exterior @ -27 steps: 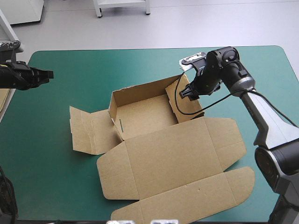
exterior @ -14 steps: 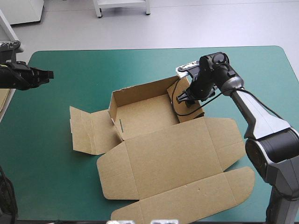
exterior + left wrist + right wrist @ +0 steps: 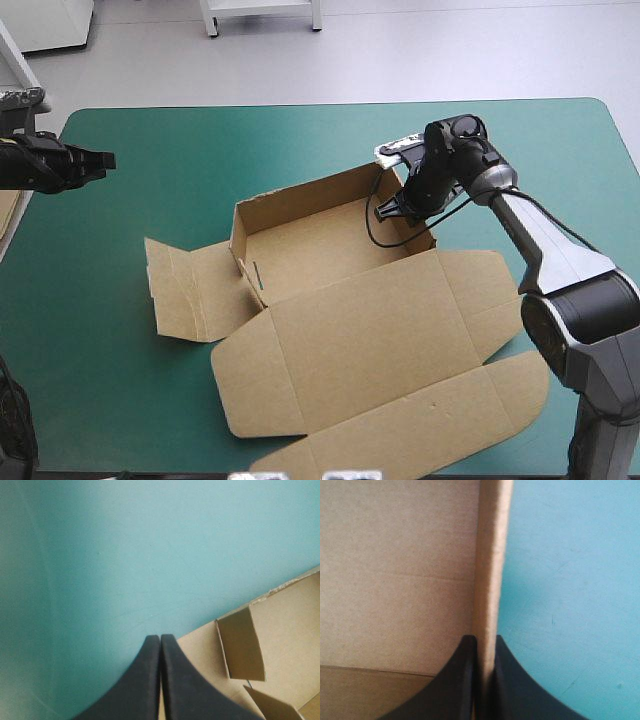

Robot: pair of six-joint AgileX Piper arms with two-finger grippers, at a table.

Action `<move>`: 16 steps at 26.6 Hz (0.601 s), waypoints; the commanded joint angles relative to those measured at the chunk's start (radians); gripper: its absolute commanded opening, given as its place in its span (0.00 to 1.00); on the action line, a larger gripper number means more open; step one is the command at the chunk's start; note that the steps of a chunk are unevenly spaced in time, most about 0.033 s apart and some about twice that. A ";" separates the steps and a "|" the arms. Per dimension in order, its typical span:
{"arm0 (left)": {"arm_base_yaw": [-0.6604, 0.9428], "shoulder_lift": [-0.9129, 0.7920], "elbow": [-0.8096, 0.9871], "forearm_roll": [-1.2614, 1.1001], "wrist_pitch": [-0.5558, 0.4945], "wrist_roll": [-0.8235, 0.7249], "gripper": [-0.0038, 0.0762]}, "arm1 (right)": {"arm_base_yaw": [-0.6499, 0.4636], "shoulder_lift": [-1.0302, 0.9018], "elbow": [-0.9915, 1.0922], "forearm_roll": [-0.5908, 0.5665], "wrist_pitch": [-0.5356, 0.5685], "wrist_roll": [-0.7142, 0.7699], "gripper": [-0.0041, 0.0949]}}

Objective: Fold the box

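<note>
The teal-green table (image 3: 140,130) has free room at its far side and left. The brown box (image 3: 310,250) lies in the middle, tray walls raised, the lid (image 3: 390,340) flat toward the near edge. The board seems to me light and stiff, but it should bend at the creases, so an edge is the best hold. My right gripper (image 3: 483,639) pinches the tray's right wall (image 3: 492,555); my left gripper (image 3: 160,638), pressed together and empty, hovers near the left edge.
</note>
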 commanded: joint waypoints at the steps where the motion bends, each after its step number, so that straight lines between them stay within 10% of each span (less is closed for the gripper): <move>1: 0.002 -0.032 -0.033 -0.046 -0.024 0.001 0.04 | 0.001 -0.060 -0.038 -0.048 0.018 -0.011 0.04; 16: 0.002 0.086 -0.033 -0.203 -0.022 0.061 0.04 | -0.358 -0.266 -0.113 0.318 0.018 -0.104 0.04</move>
